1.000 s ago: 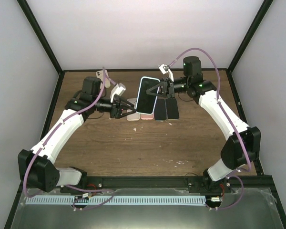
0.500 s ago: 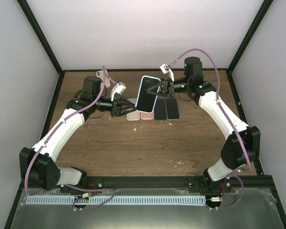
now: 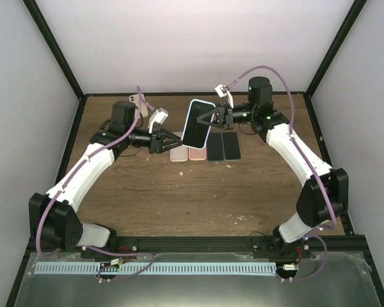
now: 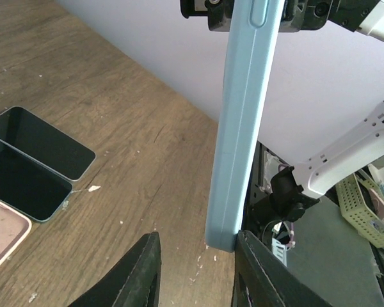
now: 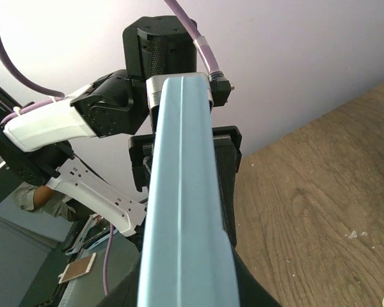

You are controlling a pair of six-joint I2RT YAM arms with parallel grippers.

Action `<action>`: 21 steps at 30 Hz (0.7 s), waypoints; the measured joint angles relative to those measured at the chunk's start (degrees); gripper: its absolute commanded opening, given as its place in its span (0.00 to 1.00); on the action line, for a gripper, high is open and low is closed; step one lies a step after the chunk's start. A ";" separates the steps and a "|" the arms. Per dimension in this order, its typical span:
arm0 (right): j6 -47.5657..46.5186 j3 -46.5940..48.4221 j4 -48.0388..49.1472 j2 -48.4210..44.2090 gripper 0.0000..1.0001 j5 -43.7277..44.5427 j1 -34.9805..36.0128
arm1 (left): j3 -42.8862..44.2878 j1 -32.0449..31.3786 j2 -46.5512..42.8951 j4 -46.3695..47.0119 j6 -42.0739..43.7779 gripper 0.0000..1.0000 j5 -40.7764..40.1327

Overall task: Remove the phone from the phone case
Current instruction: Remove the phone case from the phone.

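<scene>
Phone (image 3: 196,123) and its light-blue case (image 4: 240,128) are one piece at this moment: in the top view the dark screen sits inside the blue rim all the way round, so nothing has been pried loose. The pair is held up off the table (image 3: 179,198), tilted nearly upright, at about 12 o'clock from the table's middle.

The right gripper (image 3: 212,119) is clamped on the cased phone from its 3 o'clock side and carries its whole weight. In the right wrist view the long blue edge runs straight up the middle of the picture.

The left gripper (image 3: 172,139) sits at about 8 o'clock of the phone with its fingers (image 4: 138,276) part open and the lower end of the case between them. From the left wrist camera the lower end of the case reaches into the gap, close beside one finger; whether it touches cannot be told.

At 6 o'clock of the held phone, a row lies flat on the table: a pale case (image 3: 178,154), a pink case (image 3: 196,154) and two dark phones (image 3: 223,147), side by side.

As a judgement, lifting and presenting are done. Left to do: the left gripper must take hold of the case or an edge, and the two arms must peel phone and case apart.
</scene>
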 measured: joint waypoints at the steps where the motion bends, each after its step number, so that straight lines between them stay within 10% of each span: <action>1: 0.24 -0.02 0.24 0.00 0.01 0.33 0.00 | 0.00 0.13 0.22 0.22 -0.02 0.33 0.00; 13: 4.26 -0.02 2.95 0.00 0.01 3.26 0.04 | -0.35 2.67 1.90 3.96 -0.66 0.36 1.60; 21: 9.55 3.21 5.14 -4.20 0.01 -10.03 2.89 | -3.67 10.32 8.09 3.13 -3.02 0.46 -5.01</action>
